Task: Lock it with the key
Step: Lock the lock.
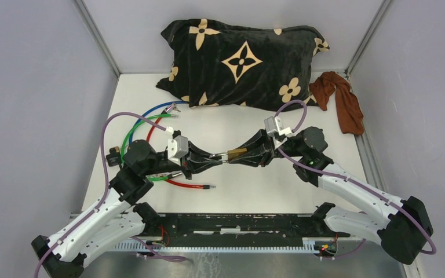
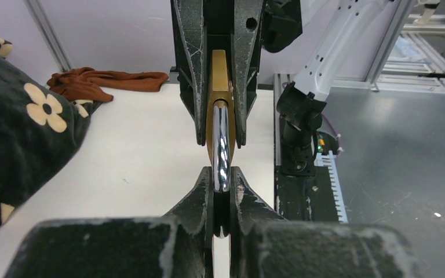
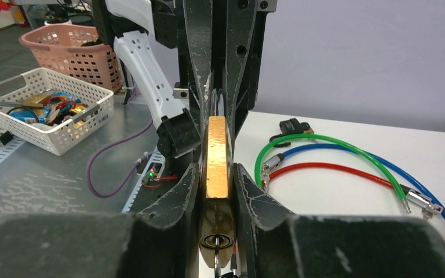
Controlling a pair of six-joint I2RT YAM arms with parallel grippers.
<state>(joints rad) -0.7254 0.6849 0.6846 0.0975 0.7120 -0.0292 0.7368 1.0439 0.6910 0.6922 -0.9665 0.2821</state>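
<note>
A brass padlock (image 1: pixel 236 153) hangs above the middle of the table between both grippers. My right gripper (image 3: pixel 216 185) is shut on the brass body (image 3: pixel 216 150). A key (image 3: pixel 216 263) sticks in the keyhole on the underside, between the right fingers. My left gripper (image 2: pixel 222 185) is shut on the chrome shackle (image 2: pixel 221 145), which rises from the brass body (image 2: pixel 220 75). In the top view the left gripper (image 1: pixel 213 157) and the right gripper (image 1: pixel 249 152) meet tip to tip. Whether the shackle is seated in the body is hidden.
A black flowered pillow (image 1: pixel 240 61) lies at the back, with a brown cloth (image 1: pixel 342 98) to its right. Blue, green and red cables (image 1: pixel 150 124) loop on the left of the table. A small black object (image 1: pixel 113 156) lies near the left edge. A white basket (image 3: pixel 46 107) and a pink one (image 3: pixel 64 46) stand off the table.
</note>
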